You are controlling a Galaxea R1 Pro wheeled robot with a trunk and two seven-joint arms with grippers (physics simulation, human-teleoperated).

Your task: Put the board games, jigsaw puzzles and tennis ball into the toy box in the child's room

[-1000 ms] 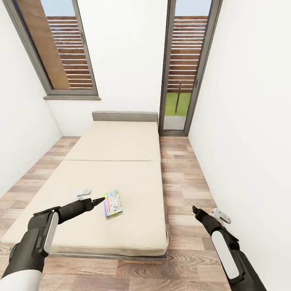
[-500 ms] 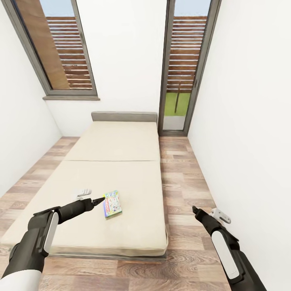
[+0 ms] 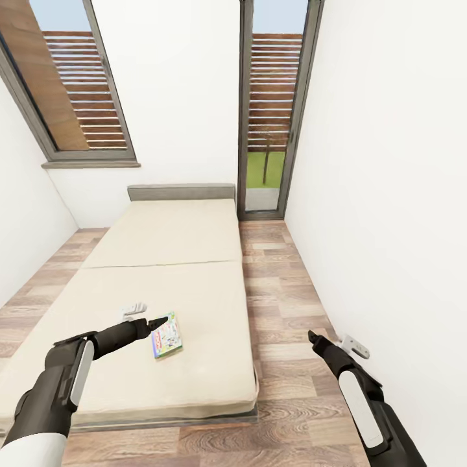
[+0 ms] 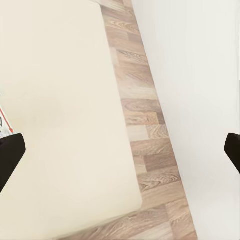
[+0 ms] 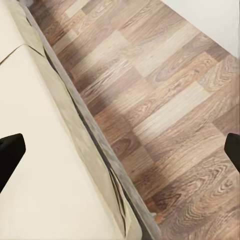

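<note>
Stage: at the bed [image 3: 162, 272], nothing picked up | board game [image 3: 165, 335] lies flat on the mattress, just beyond your left gripper [image 3: 157, 322] | left fingers spread wide, empty | right gripper [image 3: 312, 336] over the floor, also spread, empty | toy box unseen; you have boxing left.

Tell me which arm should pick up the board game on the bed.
Left. Its tool hangs open over the bed, right beside the board game. The right tool is out over the floor, past the mattress edge.
</note>
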